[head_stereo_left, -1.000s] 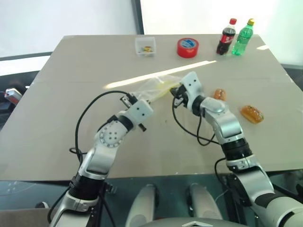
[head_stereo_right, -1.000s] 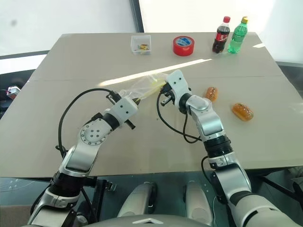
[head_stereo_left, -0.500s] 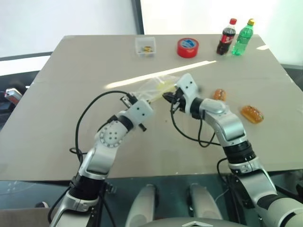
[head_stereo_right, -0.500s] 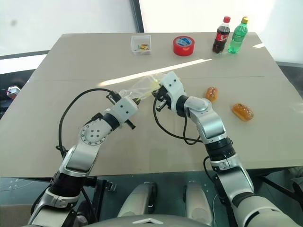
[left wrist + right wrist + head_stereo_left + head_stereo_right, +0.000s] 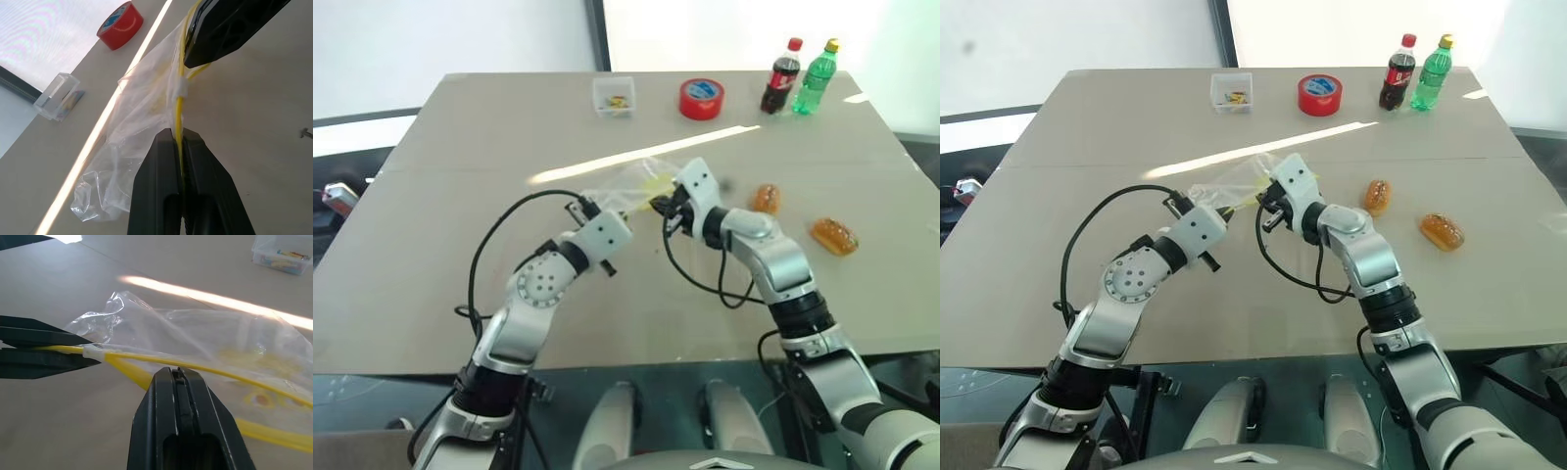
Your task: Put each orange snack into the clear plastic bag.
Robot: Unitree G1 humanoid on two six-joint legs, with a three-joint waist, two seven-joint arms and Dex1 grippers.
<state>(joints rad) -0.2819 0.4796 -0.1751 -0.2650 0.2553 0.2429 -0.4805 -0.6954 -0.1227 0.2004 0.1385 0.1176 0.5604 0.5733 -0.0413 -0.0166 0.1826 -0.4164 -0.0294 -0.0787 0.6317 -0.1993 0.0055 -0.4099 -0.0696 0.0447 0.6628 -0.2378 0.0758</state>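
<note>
The clear plastic bag (image 5: 628, 182) hangs crumpled between my two grippers, just above the table's middle. My left gripper (image 5: 178, 134) is shut on its yellow seal strip (image 5: 179, 105). The right gripper (image 5: 178, 372) is shut on nothing, its tip at the bag's mouth a short way along the strip, facing the left gripper (image 5: 579, 208) closely. The strip splits into two yellow lines between them, so the mouth gapes slightly. Two orange snacks (image 5: 766, 198) (image 5: 833, 235) lie on the table to the right of my right gripper (image 5: 659, 204), untouched.
At the table's far edge stand a small clear box (image 5: 613, 96), a red tape roll (image 5: 701, 98), a cola bottle (image 5: 781, 76) and a green bottle (image 5: 816, 76). The tan table (image 5: 460, 196) is bare on the left and near side.
My right wrist has turned a little and its gripper has edged slightly toward the left one, at the bag's mouth. The left gripper and the snacks have stayed put.
</note>
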